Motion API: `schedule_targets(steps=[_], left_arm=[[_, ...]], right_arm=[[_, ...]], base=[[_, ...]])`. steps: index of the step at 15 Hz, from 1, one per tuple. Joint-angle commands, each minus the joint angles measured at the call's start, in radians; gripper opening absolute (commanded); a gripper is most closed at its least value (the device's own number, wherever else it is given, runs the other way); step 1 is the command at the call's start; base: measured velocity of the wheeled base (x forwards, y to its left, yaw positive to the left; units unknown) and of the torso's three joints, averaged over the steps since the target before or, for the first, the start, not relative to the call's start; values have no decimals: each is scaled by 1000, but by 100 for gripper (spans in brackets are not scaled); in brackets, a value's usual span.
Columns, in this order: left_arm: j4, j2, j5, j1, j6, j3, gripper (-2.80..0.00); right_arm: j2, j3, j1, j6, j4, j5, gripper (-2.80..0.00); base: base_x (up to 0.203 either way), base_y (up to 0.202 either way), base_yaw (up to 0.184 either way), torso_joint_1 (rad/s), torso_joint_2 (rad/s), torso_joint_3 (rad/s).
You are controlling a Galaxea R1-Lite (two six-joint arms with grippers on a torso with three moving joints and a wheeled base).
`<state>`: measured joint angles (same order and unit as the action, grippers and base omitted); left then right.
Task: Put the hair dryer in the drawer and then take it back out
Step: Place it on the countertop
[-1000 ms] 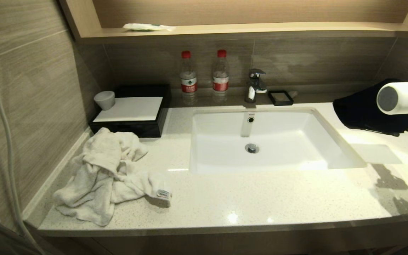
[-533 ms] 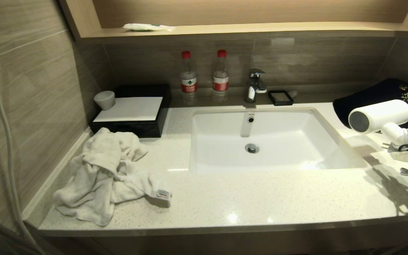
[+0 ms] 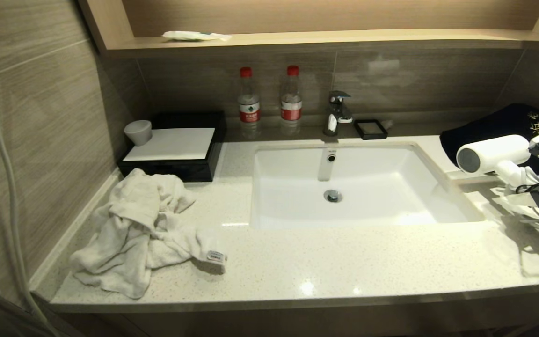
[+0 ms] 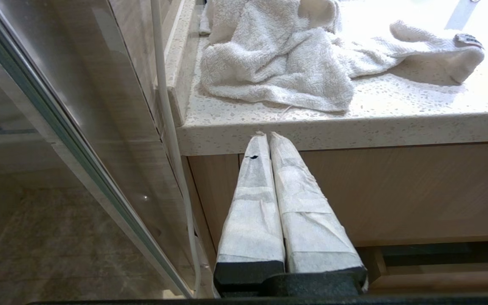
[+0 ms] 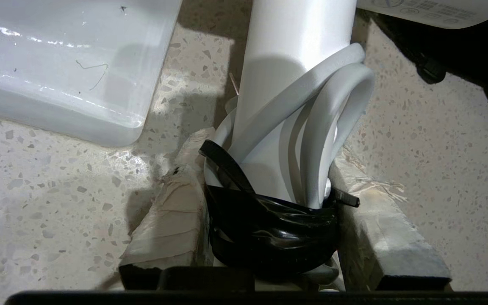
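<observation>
The right claw (image 5: 265, 224) was clamped on the straight handle and strapped cord bundle of the white hair dryer (image 3: 494, 157), at the right end of the speckled stone worktop (image 3: 344, 262), beside the white rectangular sink (image 3: 344, 187) and in front of a black cloth bag (image 3: 494, 128). Its fat barrel lay roughly level, long axis across the worktop, dark grey round end pointing towards the sink. The left claw (image 4: 265, 135), fingers pressed together, hung below the worktop's front edge near a crumpled white towel (image 3: 138, 229).

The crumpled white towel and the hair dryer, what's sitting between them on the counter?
Head view: the sink basin lies between the towel and the hair dryer.
</observation>
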<state>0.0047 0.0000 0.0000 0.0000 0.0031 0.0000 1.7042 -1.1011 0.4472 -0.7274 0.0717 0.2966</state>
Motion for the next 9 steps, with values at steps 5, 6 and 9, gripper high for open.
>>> schedule_targets(steps=[5, 6, 9], left_arm=[[0, 1, 0, 0, 0, 2, -280], [0, 2, 0, 0, 0, 2, -280], [0, 2, 0, 0, 0, 2, -280]], right_arm=[[21, -30, -1, -9, -13, -4, -97], [20, -20, -1, -9, -16, -4, 0], [3, -19, 4, -9, -25, -7, 0]], base=[[0, 0, 0, 0, 0, 0], [0, 0, 0, 0, 0, 0], [0, 0, 0, 0, 0, 0]])
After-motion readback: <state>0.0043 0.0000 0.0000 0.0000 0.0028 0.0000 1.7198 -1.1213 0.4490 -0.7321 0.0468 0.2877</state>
